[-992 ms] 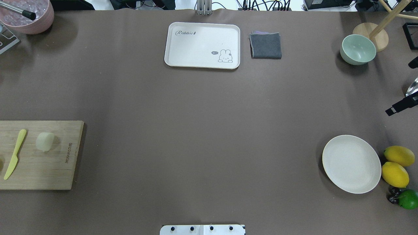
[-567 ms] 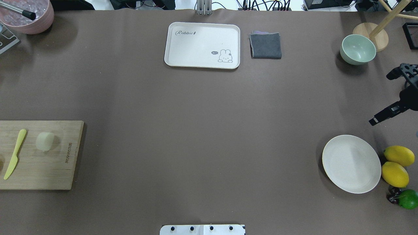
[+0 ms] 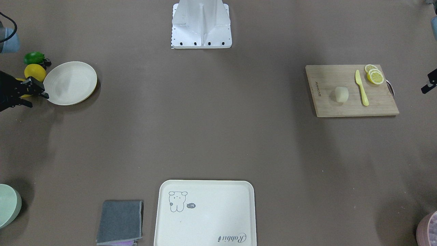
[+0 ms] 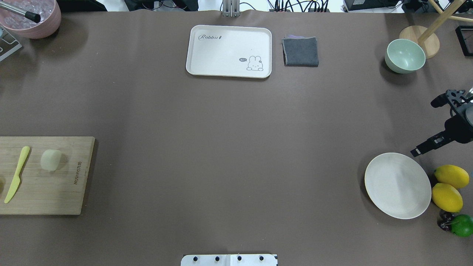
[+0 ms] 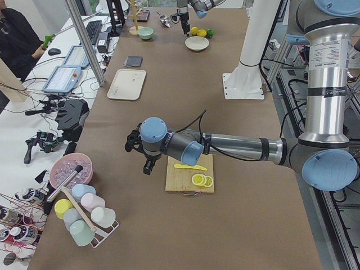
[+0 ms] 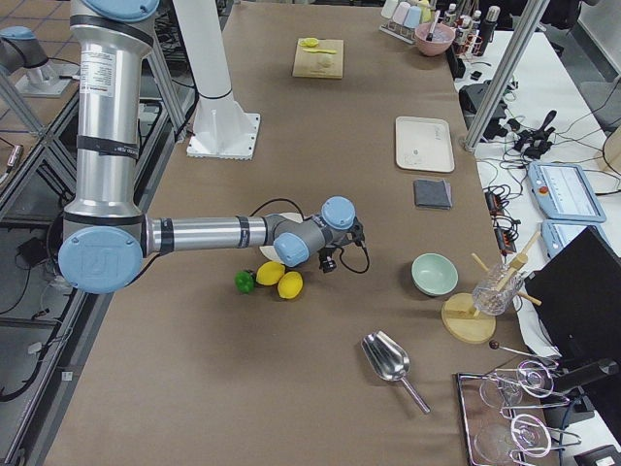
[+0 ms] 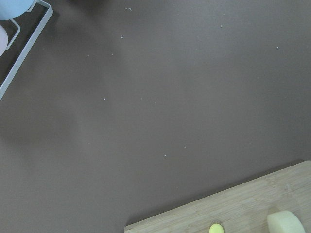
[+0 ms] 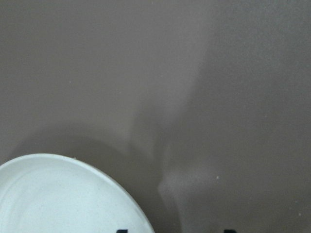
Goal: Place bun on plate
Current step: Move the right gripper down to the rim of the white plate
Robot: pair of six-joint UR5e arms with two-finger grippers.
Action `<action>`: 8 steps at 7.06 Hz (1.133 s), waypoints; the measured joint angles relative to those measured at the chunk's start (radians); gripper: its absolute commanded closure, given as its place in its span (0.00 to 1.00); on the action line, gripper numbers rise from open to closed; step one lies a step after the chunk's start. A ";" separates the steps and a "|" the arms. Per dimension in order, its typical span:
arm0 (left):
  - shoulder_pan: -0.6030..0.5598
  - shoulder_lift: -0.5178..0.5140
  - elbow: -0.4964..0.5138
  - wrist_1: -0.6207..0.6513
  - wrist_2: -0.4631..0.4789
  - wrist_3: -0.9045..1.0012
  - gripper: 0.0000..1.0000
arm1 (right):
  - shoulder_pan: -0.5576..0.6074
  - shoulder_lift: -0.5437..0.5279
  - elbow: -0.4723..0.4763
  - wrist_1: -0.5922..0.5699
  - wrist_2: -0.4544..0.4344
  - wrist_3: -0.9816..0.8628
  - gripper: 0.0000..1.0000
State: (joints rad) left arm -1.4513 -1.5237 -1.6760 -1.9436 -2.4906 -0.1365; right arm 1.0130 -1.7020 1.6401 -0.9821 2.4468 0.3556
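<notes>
In the front-facing view, the bun (image 3: 341,94) is seen lying on a wooden cutting board (image 3: 324,106). It lies beside a yellow knife (image 3: 362,88), with lemon slices (image 3: 375,76) past the knife. The plate (image 3: 70,83) is set well apart from it, across the table (image 3: 205,130), and the right fingers (image 3: 38,89) are held just beside its rim. Only a dark piece of the left fingers (image 3: 429,83) is caught at the view's edge, near the board, and it cannot be told whether they are spread.

In the overhead view, the bun is shown on the board at the left edge and the plate at the right. Two lemons (image 4: 448,186) are placed just beside the plate's rim.

In the exterior left view, the left arm's end is held over the table next to the board.

In the left wrist view, a corner of the board and part of the bun are caught.

In the right wrist view, the plate's rim is seen at the lower left. The tips of the right fingers are shown spread apart, with the plate's rim and some table between them.
</notes>
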 measured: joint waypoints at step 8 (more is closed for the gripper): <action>0.011 0.004 0.004 -0.021 0.003 -0.032 0.02 | -0.054 -0.028 -0.001 0.020 0.019 0.005 1.00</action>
State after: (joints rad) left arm -1.4399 -1.5200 -1.6721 -1.9650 -2.4875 -0.1686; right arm 0.9595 -1.7299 1.6394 -0.9618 2.4659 0.3609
